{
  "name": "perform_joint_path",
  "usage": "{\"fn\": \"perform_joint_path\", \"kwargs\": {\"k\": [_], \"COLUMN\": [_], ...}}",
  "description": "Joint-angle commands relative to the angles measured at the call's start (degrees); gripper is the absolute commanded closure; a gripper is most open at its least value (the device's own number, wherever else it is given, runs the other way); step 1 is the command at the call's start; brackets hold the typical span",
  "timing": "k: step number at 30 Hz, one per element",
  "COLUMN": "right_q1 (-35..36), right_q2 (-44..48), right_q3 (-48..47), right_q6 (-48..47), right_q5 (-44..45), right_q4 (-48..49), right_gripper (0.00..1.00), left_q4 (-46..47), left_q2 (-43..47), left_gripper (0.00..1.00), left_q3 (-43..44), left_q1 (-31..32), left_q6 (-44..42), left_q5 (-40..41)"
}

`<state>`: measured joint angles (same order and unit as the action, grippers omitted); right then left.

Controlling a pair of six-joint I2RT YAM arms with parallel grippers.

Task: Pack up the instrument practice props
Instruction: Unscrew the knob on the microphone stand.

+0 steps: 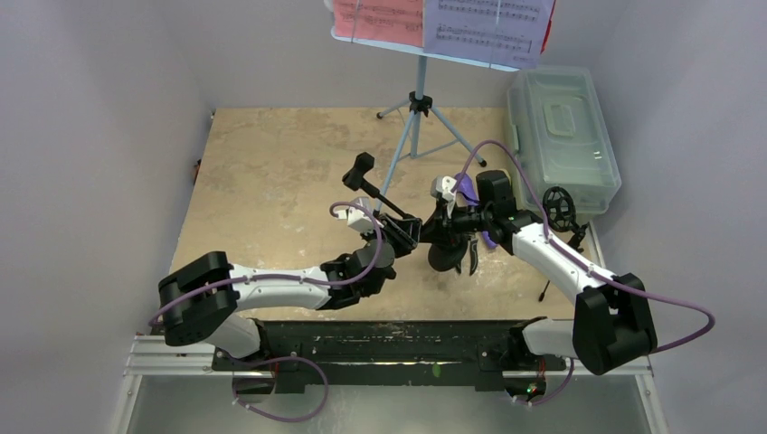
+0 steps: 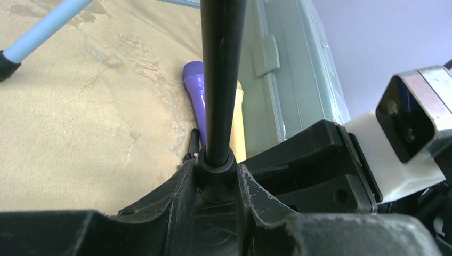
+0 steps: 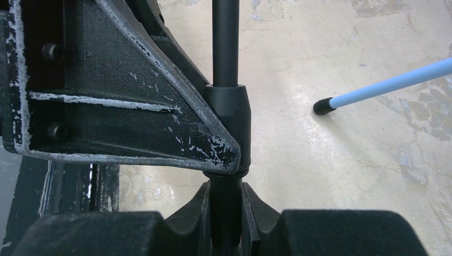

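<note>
Left fingers (image 2: 176, 200) and right fingers (image 3: 194, 221) each pinched the black pole (image 2: 219, 80) near the middle of the counter (image 2: 80, 133). Beyond the pole, the purple microphone (image 2: 194, 88) and cream microphone (image 2: 241, 128) lay side by side on the counter, apparently touching the plastic box (image 2: 290, 64).

table (image 1: 271, 181) | music stand (image 1: 421, 77); plastic box (image 1: 561, 136); purple microphone (image 2: 194, 90); cream microphone (image 2: 240, 128)

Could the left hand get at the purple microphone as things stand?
Probably not: the left hand is shut on the black pole, which also stands before the purple microphone.
</note>
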<state>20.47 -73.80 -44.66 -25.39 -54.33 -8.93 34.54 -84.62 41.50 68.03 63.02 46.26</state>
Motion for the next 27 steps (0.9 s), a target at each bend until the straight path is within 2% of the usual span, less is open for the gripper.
{"fn": "perform_joint_path", "kwargs": {"k": [1, 3, 4, 8, 12, 14, 17, 20, 23, 27], "right_q1": [0.45, 0.44, 0.37, 0.40, 0.43, 0.41, 0.37, 0.41, 0.39, 0.44], "right_q2": [1.38, 1.44, 1.46, 1.62, 1.60, 1.64, 1.55, 1.40, 1.29, 1.29], "right_q3": [-0.06, -0.37, -0.53, -1.36, -1.93, -2.13, -2.65, -3.33, -3.82, -4.05], "right_q6": [1.66, 1.27, 0.64, -2.85, -5.07, -6.33, -9.57, -13.19, -16.90, -20.45], "right_q5": [1.72, 0.44, -0.57, -5.70, -8.65, -9.74, -11.66, -13.18, -15.29, -17.94], "right_q4": [5.29, 4.52, 3.88, 0.60, -1.79, -2.93, -5.67, -8.94, -11.95, -14.94], "right_gripper": [1.00, 1.00, 1.00, 1.00, 1.00, 1.00, 1.00, 1.00, 1.00, 1.00], "left_q4": [-1.35, 1.83, 2.68, 4.85, 10.24, 11.32, 18.17, 30.00, 39.83, 51.01], "left_q2": [3.06, 3.19, 3.48, 5.44, 7.99, 9.76, 12.03, 13.91, 14.26, 11.14], "left_gripper": [1.00, 1.00, 0.96, 0.54, 0.30, 0.21, 0.15, 0.12, 0.07, 0.03], "left_q3": [4.28, 2.85, 2.20, -0.16, -4.54, -6.53, -12.11, -19.64, -25.71, -30.97], "left_q1": [1.49, 1.49, 1.49, 1.49, 1.49, 1.49, 1.44, 1.45, 1.40, 1.40], "left_q6": [9.89, 7.55, 6.58, 0.28, -7.39, -10.16, -21.59, -33.47, -39.70, -46.51], "left_q5": [1.00, 0.15, 0.03, -0.71, -2.87, -4.24, -11.17, -23.89, -29.47, -32.49]}}
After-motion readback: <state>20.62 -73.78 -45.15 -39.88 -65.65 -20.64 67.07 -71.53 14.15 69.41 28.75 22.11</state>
